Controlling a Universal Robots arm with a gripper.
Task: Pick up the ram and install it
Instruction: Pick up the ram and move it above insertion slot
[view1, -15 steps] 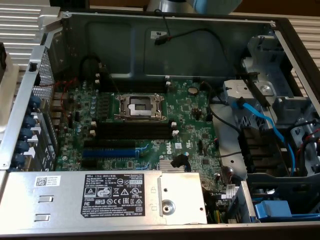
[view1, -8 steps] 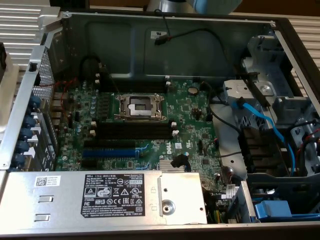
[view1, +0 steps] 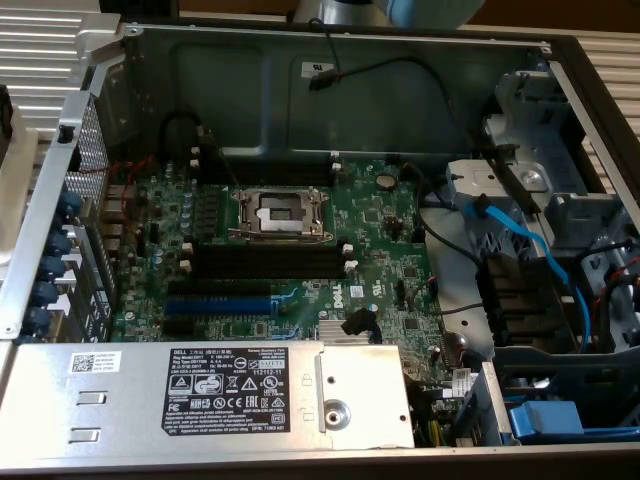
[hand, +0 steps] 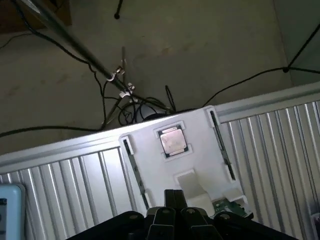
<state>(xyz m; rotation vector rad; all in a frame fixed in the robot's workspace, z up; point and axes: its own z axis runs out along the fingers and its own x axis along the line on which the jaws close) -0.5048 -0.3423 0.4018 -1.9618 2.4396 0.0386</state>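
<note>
Poised over the white tray (hand: 150, 155) on the ribbed bench (hand: 280, 145), pincer (hand: 175, 196) pressed together.
Grips nothing; hangs well above the ram (hand: 228, 207), glimpsed as a green corner flat on the tray, the rest hidden behind the pincer's body. Looks past a square silver processor chip (hand: 171, 141) seated in a tray recess. In the exterior view: open computer case (view1: 350, 90) with green motherboard (view1: 380, 215) and long black memory slots (view1: 270, 258) beside the processor socket (view1: 278, 212).
</note>
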